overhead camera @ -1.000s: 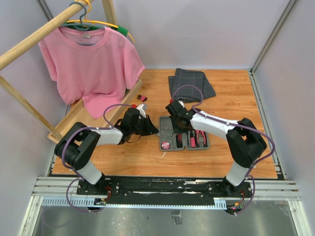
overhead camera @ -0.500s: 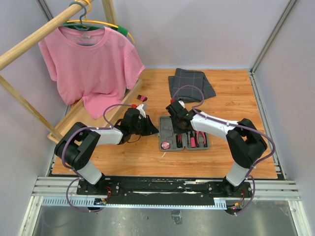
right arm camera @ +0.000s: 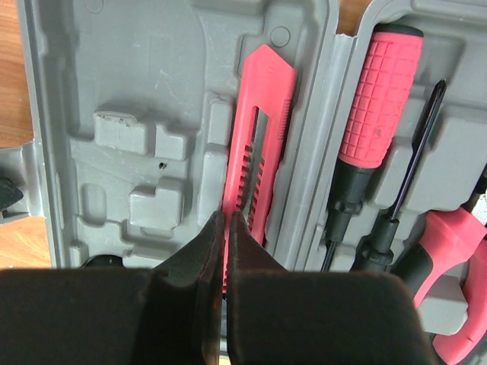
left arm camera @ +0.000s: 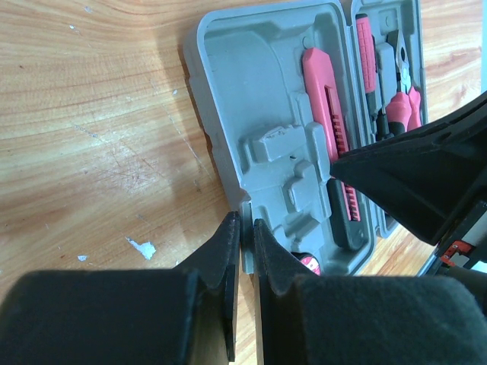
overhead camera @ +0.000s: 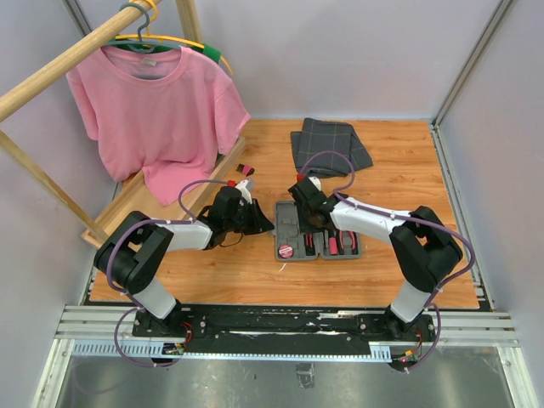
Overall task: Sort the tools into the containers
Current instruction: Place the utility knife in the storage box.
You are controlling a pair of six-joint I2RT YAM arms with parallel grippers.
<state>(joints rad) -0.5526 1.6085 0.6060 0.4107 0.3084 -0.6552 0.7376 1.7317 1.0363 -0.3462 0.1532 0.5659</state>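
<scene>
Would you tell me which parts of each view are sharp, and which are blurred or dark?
Top external: evenly lit and sharp throughout. Left wrist: the left gripper is a dark, out-of-focus mass in the foreground, while the tool case is sharp. Right wrist: the right gripper is equally blurred and the utility knife is crisp.

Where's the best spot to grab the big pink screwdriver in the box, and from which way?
Grab the screwdriver by its fat, ribbed pink handle, coming straight down from above with the fingers across its width. It lies flat in a moulded slot of the tool case, so only the top is easy to reach.
</scene>
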